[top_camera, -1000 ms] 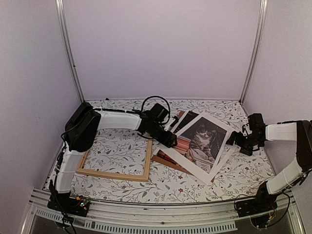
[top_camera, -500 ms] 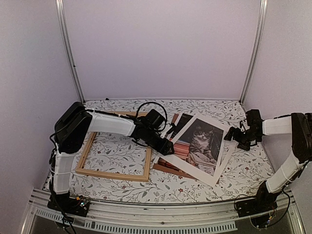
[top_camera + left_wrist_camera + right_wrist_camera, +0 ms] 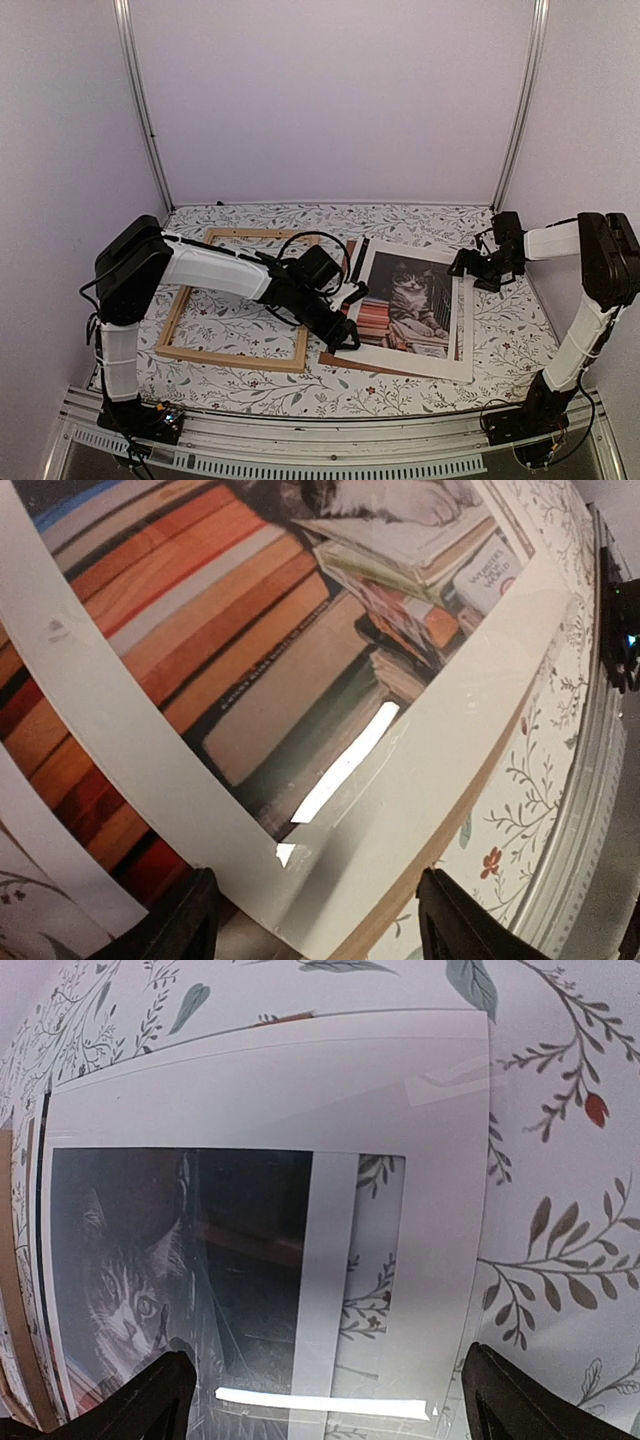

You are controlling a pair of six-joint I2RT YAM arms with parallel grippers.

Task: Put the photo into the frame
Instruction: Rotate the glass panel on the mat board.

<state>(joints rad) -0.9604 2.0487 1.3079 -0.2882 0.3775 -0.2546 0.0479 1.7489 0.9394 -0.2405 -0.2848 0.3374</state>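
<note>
The photo point(image 3: 405, 305), a grey tabby among red and orange books, lies right of centre under a white mat point(image 3: 465, 345) and a clear glossy sheet, on a brown backing board point(image 3: 345, 361). The light wooden frame point(image 3: 230, 358) lies empty on the left. My left gripper point(image 3: 345, 325) is open at the stack's near-left corner. In the left wrist view point(image 3: 318, 905) that corner sits between the fingers, with the photo's books point(image 3: 200, 650) above. My right gripper point(image 3: 465, 265) is open at the stack's far-right corner. In the right wrist view point(image 3: 328, 1385) it spans the mat point(image 3: 440, 1160) beside the cat point(image 3: 120, 1290).
The table has a floral cloth point(image 3: 500, 350). White booth walls stand at the back and on both sides. A metal rail point(image 3: 300, 455) runs along the near edge. The left arm's cable point(image 3: 310, 245) loops above the frame's right rail.
The stack of mat and photo has turned from slanted to nearly square with the table edge. My left gripper moved nearer along its corner. My right gripper moved back and left.
</note>
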